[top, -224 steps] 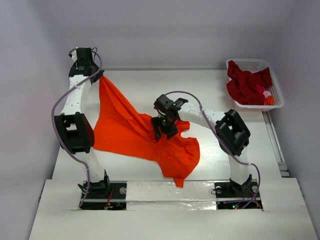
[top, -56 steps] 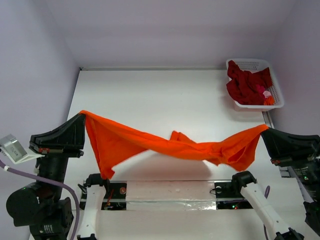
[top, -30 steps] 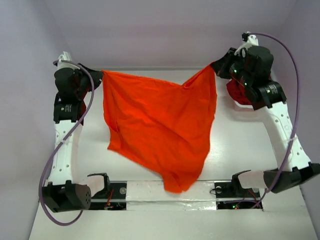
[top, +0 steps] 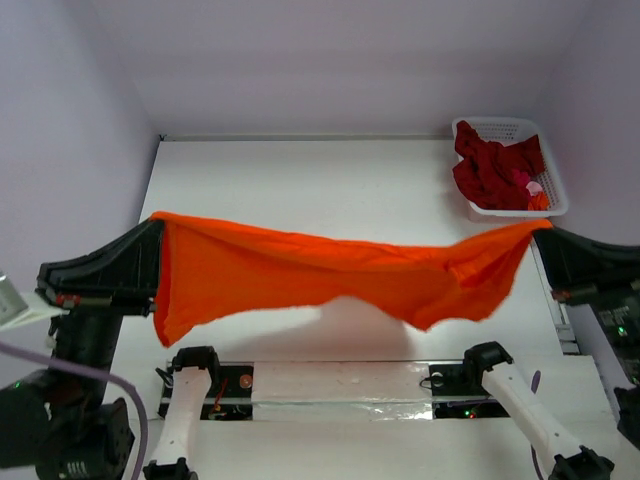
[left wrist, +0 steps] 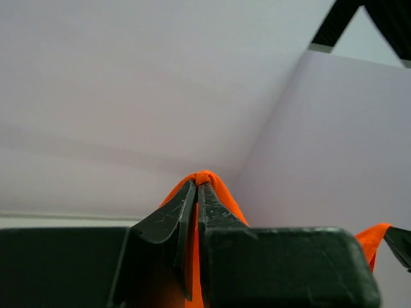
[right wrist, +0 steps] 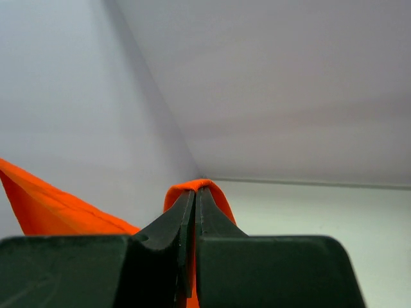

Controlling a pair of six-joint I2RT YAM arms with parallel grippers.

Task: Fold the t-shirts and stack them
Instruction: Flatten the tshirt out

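Observation:
The orange t-shirt (top: 330, 270) hangs stretched in the air between both arms, raised close to the top camera, sagging in the middle above the table. My left gripper (top: 157, 222) is shut on its left corner; in the left wrist view the cloth (left wrist: 212, 186) folds over the closed gripper (left wrist: 197, 186). My right gripper (top: 538, 227) is shut on the right corner, and the right wrist view shows the orange cloth (right wrist: 176, 192) pinched in the gripper (right wrist: 194, 194). A dark red t-shirt (top: 492, 165) lies bundled in the white basket (top: 490, 127).
The white basket stands at the table's far right corner and also holds small pink and orange pieces (top: 535, 192). White walls enclose the table (top: 300, 190) at back and sides. Both arm bases (top: 200, 365) sit at the near edge.
Both arms have swung from the far side of the table back up toward the camera, carrying the orange t-shirt; it now spans horizontally instead of hanging spread over the table.

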